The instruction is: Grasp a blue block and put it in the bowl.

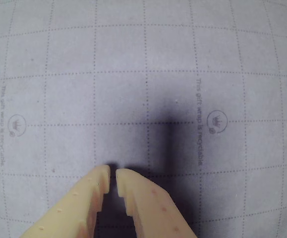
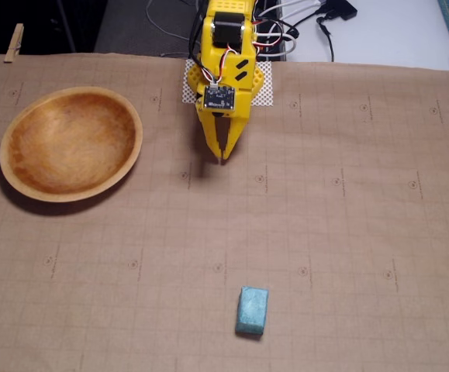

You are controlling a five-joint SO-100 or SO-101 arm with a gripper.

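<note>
Gripper (image 2: 222,157) empty, fingers nearly pressed together with only a slit between the tips, hanging over bare gridded paper (image 2: 364,232) near the arm's base. Bowl (image 2: 22,186) sits empty at the left of the fixed view. Blue block (image 2: 252,311) lies on the paper near the bottom edge, well apart from both. Judgement: nothing done yet; reach, grasp, carry and drop all remain.

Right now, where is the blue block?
In the fixed view the blue block lies on the paper near the bottom edge, right of centre, well below the gripper and far from the bowl.
</note>
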